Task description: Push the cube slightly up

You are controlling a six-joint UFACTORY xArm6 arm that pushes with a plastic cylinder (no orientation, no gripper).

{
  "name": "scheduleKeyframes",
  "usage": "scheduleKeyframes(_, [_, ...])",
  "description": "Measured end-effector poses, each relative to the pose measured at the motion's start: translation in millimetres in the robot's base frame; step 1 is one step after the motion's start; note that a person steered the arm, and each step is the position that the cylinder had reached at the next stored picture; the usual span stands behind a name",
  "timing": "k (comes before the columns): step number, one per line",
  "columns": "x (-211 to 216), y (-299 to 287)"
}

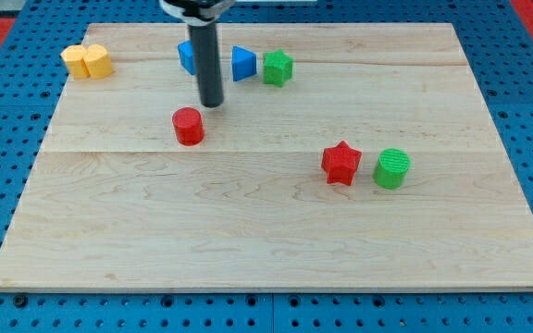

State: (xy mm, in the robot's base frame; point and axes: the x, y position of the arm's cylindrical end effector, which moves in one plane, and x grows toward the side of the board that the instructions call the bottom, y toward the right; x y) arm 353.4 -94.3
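Rod first: my tool is a straight dark rod with no jaws to spread or press together, so it pinches nothing, and my tip (211,104) stands on the wooden bench (266,231) in the upper left part of the board. Just below it and a little toward the view's left sits the red cylinder (189,126) — close to my tip, though I cannot tell whether the two touch. Behind the rod, toward the view's top, is a blue block (187,56) that the rod partly hides; I take it for the cube, but its shape is not fully clear from what shows on the rod's left side. On the rod's right side lies another blue block (241,63), wedge-like or triangular in outline, and just beside that, farther to the view's right, is the green star-shaped block (278,67), near it but seemingly apart. My tip is below this row of three — nearer the blue block on the left than the green one. At the view's top left corner of the bench rest two yellow blocks, a hexagon and a heart side by side. Well apart from all these, in the right half, the red star (341,163) and the green cylinder (392,168) stand side by side, close but with a gap between them.
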Motion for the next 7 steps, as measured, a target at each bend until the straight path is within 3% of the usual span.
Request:
scheduleKeyframes(2, [-109.8, -30.4])
scheduleKeyframes(3, [-151.2, -73.0])
scheduleKeyframes(5, [-162.0, -123.7])
scheduleKeyframes(6, [-161.5, -102.9])
scheduleKeyframes(7, [-98.9, -18.8])
